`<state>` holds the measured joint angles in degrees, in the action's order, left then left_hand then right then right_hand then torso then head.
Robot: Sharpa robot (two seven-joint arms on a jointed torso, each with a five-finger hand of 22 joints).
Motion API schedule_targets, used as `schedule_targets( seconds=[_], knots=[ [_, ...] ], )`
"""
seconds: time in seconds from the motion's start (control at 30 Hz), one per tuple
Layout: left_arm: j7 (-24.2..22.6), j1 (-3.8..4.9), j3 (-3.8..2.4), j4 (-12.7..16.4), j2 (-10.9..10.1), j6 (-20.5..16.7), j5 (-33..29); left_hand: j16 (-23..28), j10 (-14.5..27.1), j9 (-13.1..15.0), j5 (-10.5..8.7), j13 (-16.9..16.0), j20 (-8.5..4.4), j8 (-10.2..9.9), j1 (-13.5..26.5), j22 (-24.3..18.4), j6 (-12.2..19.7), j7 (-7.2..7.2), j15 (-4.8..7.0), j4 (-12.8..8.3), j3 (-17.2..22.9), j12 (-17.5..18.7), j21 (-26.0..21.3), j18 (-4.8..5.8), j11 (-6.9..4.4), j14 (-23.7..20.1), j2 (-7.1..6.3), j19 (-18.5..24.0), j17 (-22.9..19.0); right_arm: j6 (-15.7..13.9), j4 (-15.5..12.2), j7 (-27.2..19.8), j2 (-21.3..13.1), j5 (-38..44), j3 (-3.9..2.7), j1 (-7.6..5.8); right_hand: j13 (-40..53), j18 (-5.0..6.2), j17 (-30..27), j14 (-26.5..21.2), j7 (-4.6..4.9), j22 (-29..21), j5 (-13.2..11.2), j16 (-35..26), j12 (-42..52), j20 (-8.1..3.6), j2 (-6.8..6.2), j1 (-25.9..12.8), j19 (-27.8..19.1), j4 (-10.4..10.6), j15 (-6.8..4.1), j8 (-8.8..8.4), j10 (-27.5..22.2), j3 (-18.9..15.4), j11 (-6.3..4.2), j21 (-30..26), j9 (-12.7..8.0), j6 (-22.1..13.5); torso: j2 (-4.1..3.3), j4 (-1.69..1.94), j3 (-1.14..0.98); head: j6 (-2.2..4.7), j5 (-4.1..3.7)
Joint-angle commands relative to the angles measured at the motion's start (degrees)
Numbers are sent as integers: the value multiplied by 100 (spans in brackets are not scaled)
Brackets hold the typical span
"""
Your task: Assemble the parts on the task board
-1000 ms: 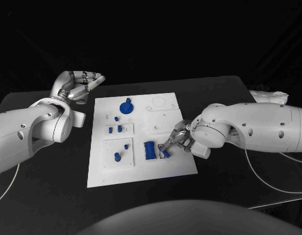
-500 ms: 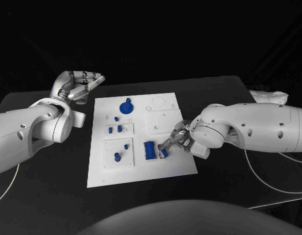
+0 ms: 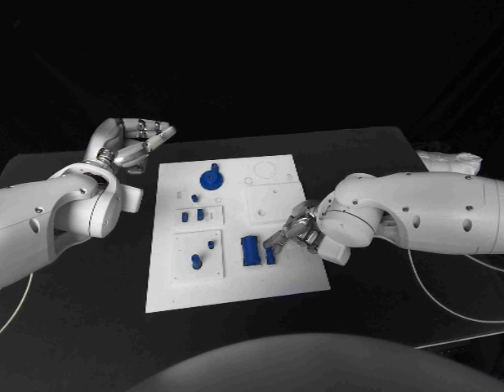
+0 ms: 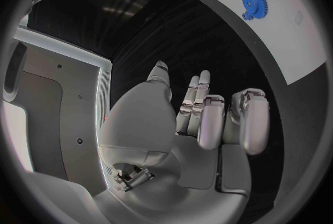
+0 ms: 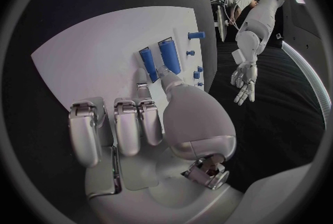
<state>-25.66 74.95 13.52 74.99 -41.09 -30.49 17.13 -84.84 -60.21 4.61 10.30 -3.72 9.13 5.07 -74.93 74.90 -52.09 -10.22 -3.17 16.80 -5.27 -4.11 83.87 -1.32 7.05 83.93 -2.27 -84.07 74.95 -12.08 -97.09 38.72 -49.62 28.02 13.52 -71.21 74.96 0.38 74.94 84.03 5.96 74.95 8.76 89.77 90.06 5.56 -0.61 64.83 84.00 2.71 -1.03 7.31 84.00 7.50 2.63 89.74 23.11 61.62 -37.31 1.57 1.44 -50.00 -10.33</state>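
Right hand point(image 3: 299, 235) is held over the task board point(image 3: 234, 282), a fingertip touching the smaller blue bar point(image 5: 147, 64) beside the larger bar point(image 5: 168, 55), other fingers curled, nothing gripped; probably nudging it to seat. Left hand point(image 3: 131, 140) is raised off the board's far-left corner, fingers loosely curled, holding nothing, likely parked clear.

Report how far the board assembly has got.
Several blue pieces already sit on the white board, including the gear. The right robot hand touches a small blue block beside the larger one. The left robot hand waits off the board. What remains can't be judged.
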Motion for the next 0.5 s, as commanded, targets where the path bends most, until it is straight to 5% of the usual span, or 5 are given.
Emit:
schedule_targets(
  seconds=[0.03, 0.23, 0.33, 0.4, 0.5],
  knots=[
    [-29, 4, -4, 8, 9, 84, 1, 35, 10, 0, 31, 2, -4, -20, 1, 1289, -31, 1, 14, -5, -26, 10, -11, -34, -4, 146, 35, -64, 434, 43, -23, 57, -8, 150, 0, 6, 1504, -38, 1506, 597, 36, 1505, 37, 23, -6, -15, -19, -98, 600, 21, 4, -42, 600, -75, -16, 26, -11, 1, -1, -2, -1, 0, -2],
    [-28, 4, -4, 1, 13, 91, 1, 35, 10, 0, 31, 2, -4, -20, 1, 1289, -31, 1, 14, -5, -26, 10, -11, -34, -4, 146, 35, -64, 434, -28, -138, 74, -121, 483, 0, 2, 1504, -38, 1506, 597, -1, 1505, 34, 23, -6, -13, -80, -263, 600, 143, 1, 23, 600, -240, -41, 26, 28, 110, -1, -1, -2, 0, 0],
    [-26, 4, -4, -8, 19, 93, 1, 35, 10, 0, 31, 2, -4, -20, 1, 1289, -31, 1, 14, -5, -26, 10, -11, -34, -4, 146, 35, -64, 434, 39, -246, 114, -228, 768, 0, -13, 1504, -38, 1506, 597, -89, 1505, -263, 23, -6, -51, -66, -295, 600, 217, -52, 199, 600, -348, -115, 26, 186, 271, 0, -1, 0, 0, -4],
    [-26, 4, -4, -11, 23, 97, 1, 35, 10, 0, 31, 2, -4, -20, 1, 1289, -31, 1, 14, -5, -26, 10, -11, -34, -4, 146, 35, -64, 434, 139, -316, 155, -303, 928, 0, -27, 1504, -38, 1506, 597, -145, 1505, -427, 23, -6, -90, -61, -313, 600, 276, -94, 354, 600, -439, -169, 26, 352, 335, 1, -1, 2, 0, -3],
    [-26, 4, -4, -17, 30, 99, 1, 35, 10, 0, 31, 2, -4, -20, 1, 1289, -31, 1, 14, -5, -26, 10, -11, -34, -4, 146, 35, -64, 434, 378, -432, 231, -429, 1163, 0, -44, 1504, -38, 1506, 597, -251, 1505, -577, 23, -6, -188, -8, -307, 600, 445, -187, 819, 600, -710, -267, 26, 949, 251, -2, -7, 0, 0, 1]
  ],
)
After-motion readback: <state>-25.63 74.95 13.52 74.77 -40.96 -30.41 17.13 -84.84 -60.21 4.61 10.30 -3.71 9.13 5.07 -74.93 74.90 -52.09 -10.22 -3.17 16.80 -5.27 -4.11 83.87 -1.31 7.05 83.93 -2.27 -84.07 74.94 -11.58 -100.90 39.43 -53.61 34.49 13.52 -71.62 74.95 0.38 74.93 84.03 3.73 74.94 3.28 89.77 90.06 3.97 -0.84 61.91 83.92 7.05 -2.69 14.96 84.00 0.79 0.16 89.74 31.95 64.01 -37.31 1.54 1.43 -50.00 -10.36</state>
